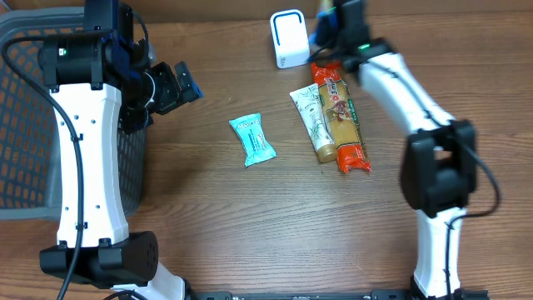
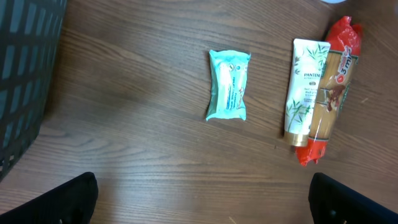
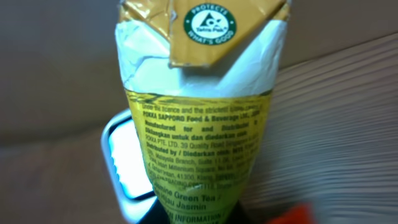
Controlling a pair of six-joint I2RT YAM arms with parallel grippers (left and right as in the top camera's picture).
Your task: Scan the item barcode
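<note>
Right gripper pinched nearly closed on the tea carton, gripping its narrow lower end; the carton's long axis runs straight out from the jaws, folded top flap farthest away; scanner sits just beyond and under the carton, slightly left of it in the wrist view, window glowing; no barcode on the face shown, so it probably needs a turn toward the window; carton is glossy yellow coated board with fine print and a squashed, tapered body; scanner is smooth white plastic with rounded corners; left gripper spread wide, holding nothing, well apart from the scanner; right arm clearly nearer.
</note>
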